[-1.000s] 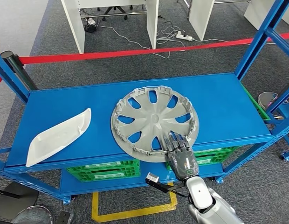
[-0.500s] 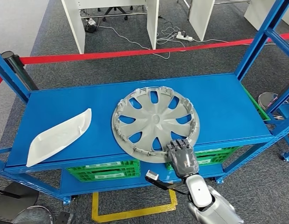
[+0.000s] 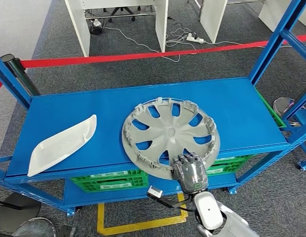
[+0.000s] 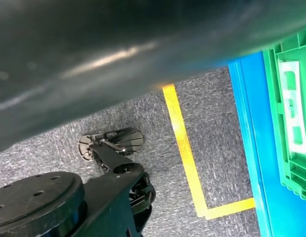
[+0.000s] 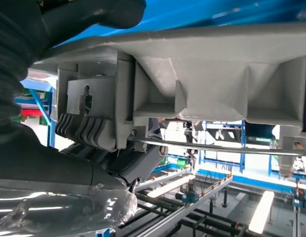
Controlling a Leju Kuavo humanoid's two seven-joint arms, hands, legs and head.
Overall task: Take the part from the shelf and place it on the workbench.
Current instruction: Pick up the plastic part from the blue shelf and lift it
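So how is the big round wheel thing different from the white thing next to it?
The grey hubcap is round with spoke holes; the white panel is long, curved and solid. The hubcap is larger than the panel. The right hand grips the hubcap's near rim, which juts past the shelf edge; the panel lies untouched. Both sit on the blue shelf.

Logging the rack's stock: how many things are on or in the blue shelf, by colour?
Grey: 1, the hubcap, gripped at its near rim by the right hand.
White: 1, the panel.
Green: 2, the crates on the lower level.
Total: 4.
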